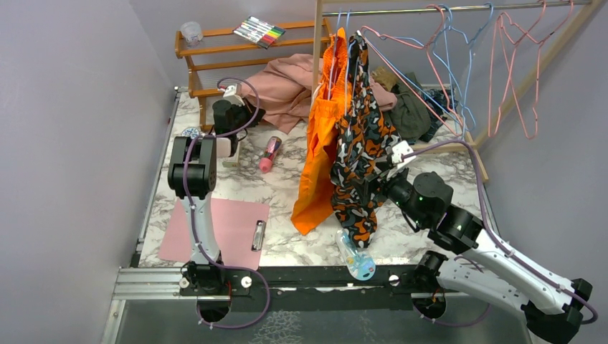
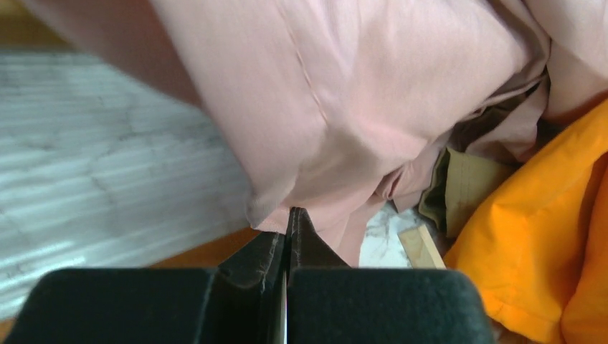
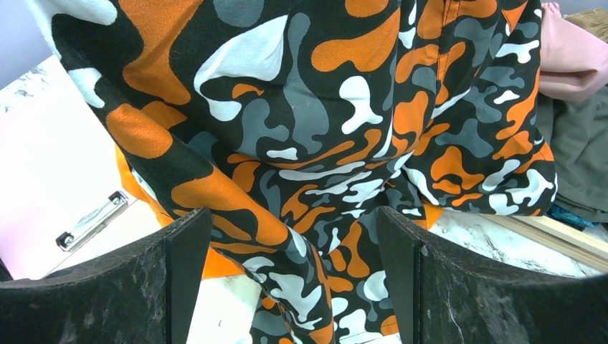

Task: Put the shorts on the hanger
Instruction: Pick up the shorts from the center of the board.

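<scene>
The dusty-pink shorts lie bunched at the back of the table, draped against the wooden shelf. My left gripper reaches into their left edge. In the left wrist view its jaws are pressed together, and the gripper pinches the hem of the shorts. A pink wire hanger hangs empty on the rail at the far right, and another pink one hangs nearer the middle. My right gripper stands open against the hanging camouflage garment. That gripper has a fold of the camouflage garment loose between its wide jaws.
An orange garment hangs beside the camouflage one. Light-blue hangers share the rail. A wooden shelf holds markers. A pink bottle, pink clipboard, clear bottle and dark clothes lie on the table.
</scene>
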Controlling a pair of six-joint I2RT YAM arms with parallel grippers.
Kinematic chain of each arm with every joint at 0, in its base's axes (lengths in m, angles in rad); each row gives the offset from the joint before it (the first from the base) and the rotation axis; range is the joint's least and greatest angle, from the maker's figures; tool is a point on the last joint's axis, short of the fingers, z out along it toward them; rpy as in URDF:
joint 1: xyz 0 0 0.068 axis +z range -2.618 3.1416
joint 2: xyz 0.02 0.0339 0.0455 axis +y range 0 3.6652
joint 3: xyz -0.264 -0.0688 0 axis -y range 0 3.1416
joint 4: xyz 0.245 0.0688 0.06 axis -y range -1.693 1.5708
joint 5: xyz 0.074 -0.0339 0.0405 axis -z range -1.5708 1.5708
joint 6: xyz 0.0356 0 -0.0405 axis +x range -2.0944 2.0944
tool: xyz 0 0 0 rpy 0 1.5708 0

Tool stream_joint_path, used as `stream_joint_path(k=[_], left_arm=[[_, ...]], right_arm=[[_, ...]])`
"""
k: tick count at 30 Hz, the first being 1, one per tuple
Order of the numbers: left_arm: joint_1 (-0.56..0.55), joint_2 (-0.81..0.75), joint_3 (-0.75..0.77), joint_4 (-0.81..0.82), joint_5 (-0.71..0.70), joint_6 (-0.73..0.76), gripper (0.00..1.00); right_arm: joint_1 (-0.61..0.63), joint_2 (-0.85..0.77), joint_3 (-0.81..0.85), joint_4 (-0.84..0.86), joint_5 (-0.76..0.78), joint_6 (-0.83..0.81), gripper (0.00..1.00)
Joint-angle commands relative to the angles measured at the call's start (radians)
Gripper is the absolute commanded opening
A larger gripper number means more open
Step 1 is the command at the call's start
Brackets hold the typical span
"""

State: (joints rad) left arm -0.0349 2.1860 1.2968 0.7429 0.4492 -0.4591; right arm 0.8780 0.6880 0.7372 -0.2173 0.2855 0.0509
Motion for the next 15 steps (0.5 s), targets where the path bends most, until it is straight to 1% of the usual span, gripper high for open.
stream_joint_path(k=[1,4,9,15], left_arm=[[0.001,-0.115,-0.082,0.041,0.014,0.006,0.0],[0.0,-0.206,-0.153,0.042,0.006,0.003,0.0],[-0.008,-0.405,-0.274,0.034,-0.007,-0.012,0.0],[-0.016,-0.635,-0.331,-0.084,-0.046,0.015,0.0]], right_arm=[[0.007,-0.025,-0.007,0.028,-0.003,-0.013,0.86],[0.006,-0.057,-0.01,0.018,-0.019,-0.014,0.86],[0.007,-0.112,-0.025,-0.005,-0.026,0.011,0.86],[0.007,-0.161,-0.039,-0.023,-0.037,0.037,0.86]])
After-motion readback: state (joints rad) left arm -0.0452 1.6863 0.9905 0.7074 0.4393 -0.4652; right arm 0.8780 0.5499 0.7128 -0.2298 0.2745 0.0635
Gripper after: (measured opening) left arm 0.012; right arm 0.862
